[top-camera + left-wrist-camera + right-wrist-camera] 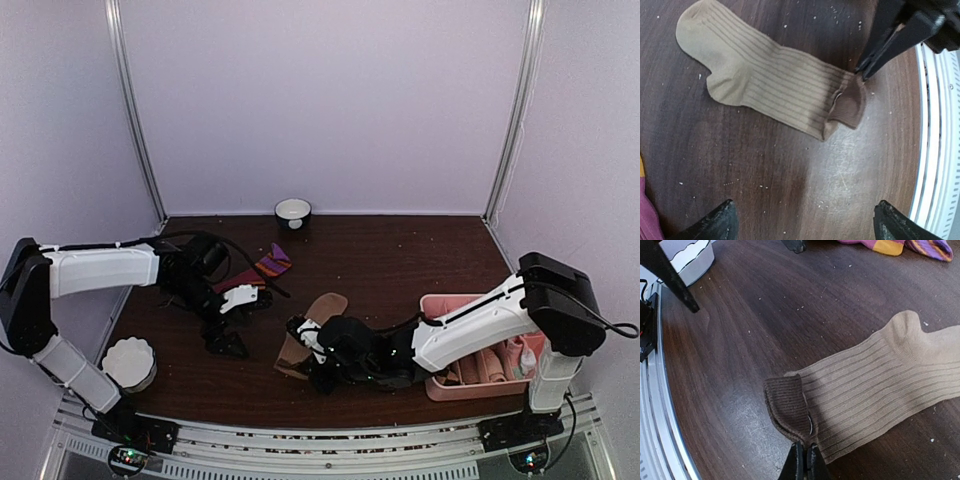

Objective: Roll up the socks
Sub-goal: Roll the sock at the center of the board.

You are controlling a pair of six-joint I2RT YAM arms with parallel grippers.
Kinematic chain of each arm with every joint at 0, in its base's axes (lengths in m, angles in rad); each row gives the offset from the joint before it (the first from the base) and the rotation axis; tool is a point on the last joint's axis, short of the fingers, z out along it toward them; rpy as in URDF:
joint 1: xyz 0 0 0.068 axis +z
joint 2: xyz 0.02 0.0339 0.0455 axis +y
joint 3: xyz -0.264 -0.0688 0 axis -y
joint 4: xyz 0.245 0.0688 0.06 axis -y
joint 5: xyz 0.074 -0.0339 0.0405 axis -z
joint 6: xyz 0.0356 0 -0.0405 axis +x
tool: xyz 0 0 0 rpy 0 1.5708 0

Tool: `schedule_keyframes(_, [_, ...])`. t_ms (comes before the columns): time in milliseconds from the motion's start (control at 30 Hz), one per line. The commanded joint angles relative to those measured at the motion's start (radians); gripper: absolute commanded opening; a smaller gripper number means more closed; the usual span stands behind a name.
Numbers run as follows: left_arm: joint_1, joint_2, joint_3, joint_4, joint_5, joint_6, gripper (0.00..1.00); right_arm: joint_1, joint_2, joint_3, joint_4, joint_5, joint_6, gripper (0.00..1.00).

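Note:
The tan sock (318,322) lies flat on the dark wood table, toe to the far side and cuff toward the near edge. Its ribbed length shows in the left wrist view (765,80) and the right wrist view (880,385). My right gripper (805,457) is shut on the corner of the cuff (787,405), which is folded over into a dark flap. Left of the sock, my left gripper (805,220) hangs open over bare wood, holding nothing. The dark red sock (262,270) with its purple-striped cuff lies behind the left arm, apart from both grippers.
A pink divided tray (440,388) with rolled socks stands at the right. A white fluted bowl (130,362) sits near the front left corner. A small dark bowl (293,211) stands at the back wall. The metal rail (935,150) marks the table's near edge.

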Motion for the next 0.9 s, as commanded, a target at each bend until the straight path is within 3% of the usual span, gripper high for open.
schedule_keyframes(0, [-0.009,-0.031,-0.034,0.073,0.078,0.025,0.95,-0.02,0.034,-0.006,0.001,-0.109,0.155,0.0])
schedule_keyframes(233, [-0.128,-0.076,-0.112,0.186,-0.007,-0.028,0.91,-0.043,0.025,-0.053,0.136,-0.191,0.265,0.0])
schedule_keyframes(500, [-0.163,-0.161,-0.173,0.263,-0.085,-0.025,0.88,-0.061,0.066,-0.059,0.356,-0.344,0.357,0.0])
schedule_keyframes(633, [-0.199,-0.147,-0.166,0.251,-0.099,0.029,0.86,-0.069,0.104,-0.026,0.366,-0.399,0.377,0.0])
schedule_keyframes(867, [-0.27,-0.078,-0.122,0.181,-0.119,0.136,0.74,-0.088,0.102,-0.04,0.364,-0.402,0.398,0.0])
